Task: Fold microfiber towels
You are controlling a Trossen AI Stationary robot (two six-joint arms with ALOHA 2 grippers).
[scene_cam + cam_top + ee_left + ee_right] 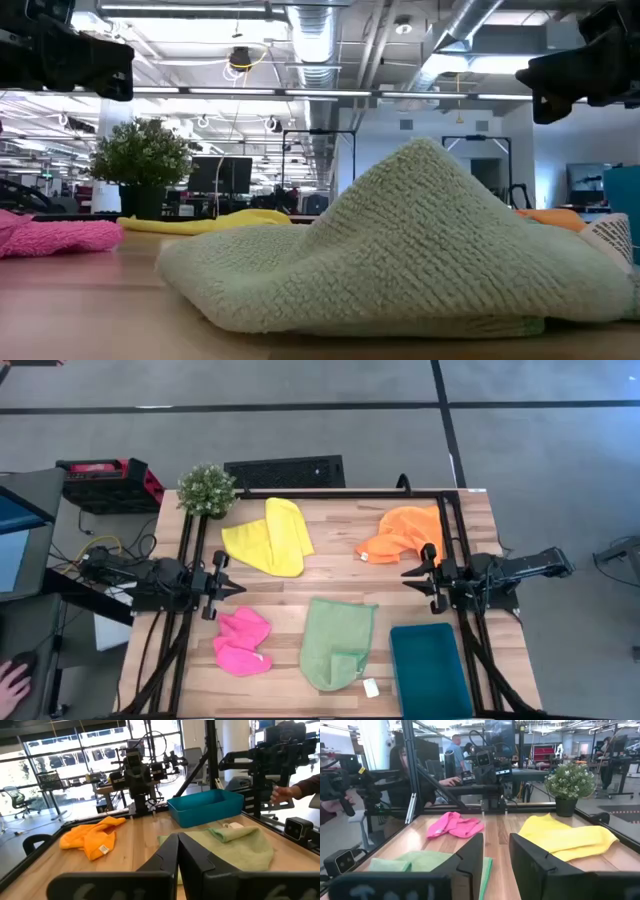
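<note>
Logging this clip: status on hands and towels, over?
Left hand shut, right hand open, both empty above the table sides. Yellow towel, orange towel, pink towel, green towel lie loose. Teal tray beside green, nothing blocking.

Yellow towel (pixel 268 537): folded over, upper centre-left of the high view; orange towel (pixel 402 533): crumpled, upper right; hot pink towel (pixel 243 641): bunched, lower left; light green towel (pixel 336 643): partly folded, lower centre.
</note>
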